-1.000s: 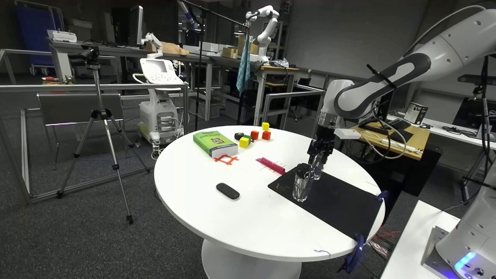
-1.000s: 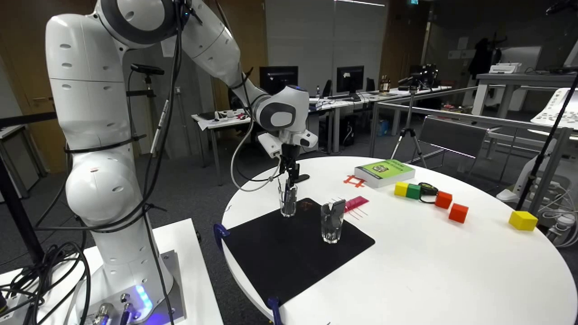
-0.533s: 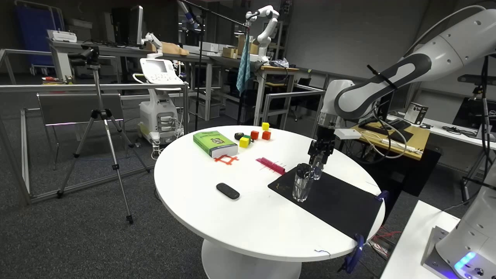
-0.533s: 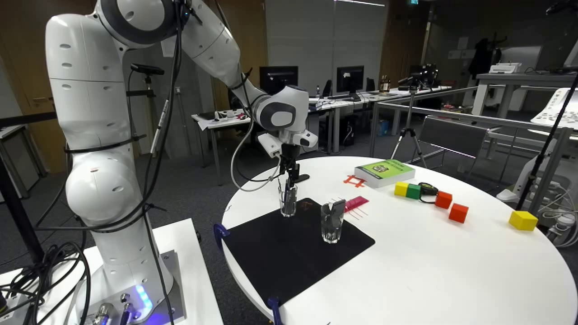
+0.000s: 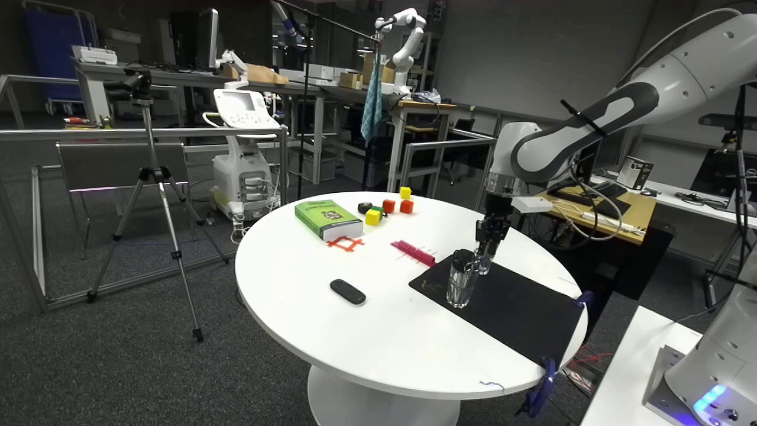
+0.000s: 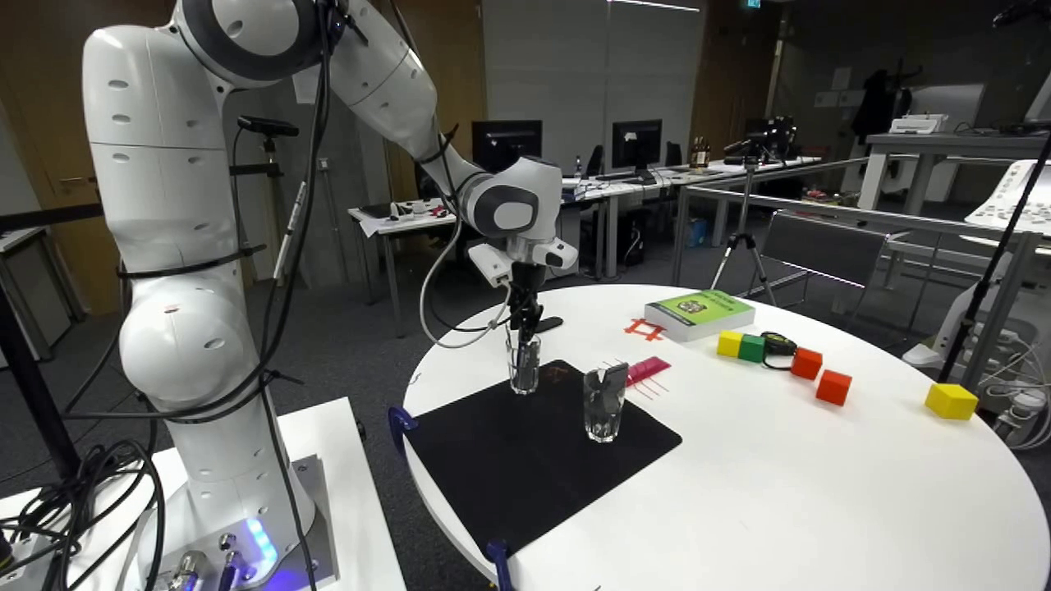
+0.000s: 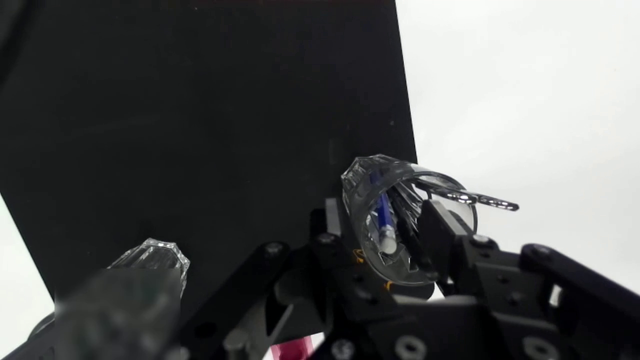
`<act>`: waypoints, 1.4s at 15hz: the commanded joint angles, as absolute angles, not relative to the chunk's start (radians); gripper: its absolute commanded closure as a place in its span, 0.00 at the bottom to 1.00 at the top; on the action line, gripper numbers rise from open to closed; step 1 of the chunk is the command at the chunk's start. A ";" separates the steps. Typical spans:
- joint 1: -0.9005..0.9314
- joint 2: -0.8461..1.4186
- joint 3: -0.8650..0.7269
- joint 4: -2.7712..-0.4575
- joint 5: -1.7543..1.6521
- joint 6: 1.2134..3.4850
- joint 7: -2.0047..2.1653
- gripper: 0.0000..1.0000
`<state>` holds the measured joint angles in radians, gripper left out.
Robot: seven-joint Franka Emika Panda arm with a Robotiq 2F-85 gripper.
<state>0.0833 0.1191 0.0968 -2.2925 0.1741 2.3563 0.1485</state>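
Note:
In the wrist view my gripper (image 7: pixel 382 210) stands at the mouth of a clear glass (image 7: pixel 357 172), fingers apart. A blue pencil (image 7: pixel 384 212) with a white eraser leans in the glass, within the gap between the fingers. Beside the right finger pad is a dark stick-like item (image 7: pixel 407 235); contact cannot be told. A shiny item (image 7: pixel 480 198) sticks out over the rim. The left finger appears outside the glass, the right one over its opening. Both exterior views show the gripper (image 6: pixel 525 332) low over this glass (image 6: pixel 524 373), upright on the black mat (image 6: pixel 542 468).
A second clear glass (image 6: pixel 603 410) with something grey inside stands nearby on the mat. Around lie a pink strip (image 5: pixel 417 253), a dark remote (image 5: pixel 348 291), a green book (image 5: pixel 328 219) and several coloured cubes (image 5: pixel 372 217). Blue clamps (image 5: pixel 543 384) sit at the table edge.
The gripper's fingers have drawn closer together in the last half second. The arm has hardly moved, and both glasses stand where they were.

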 commanded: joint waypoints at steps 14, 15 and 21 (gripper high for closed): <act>0.096 0.073 0.091 -2.288 0.112 2.308 0.188 0.98; 0.097 0.068 0.092 -2.288 0.111 2.307 0.186 0.98; 0.103 0.004 0.104 -2.277 0.113 2.283 0.180 0.98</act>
<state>0.0943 0.0612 0.1020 -2.2909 0.1301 2.3396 0.1628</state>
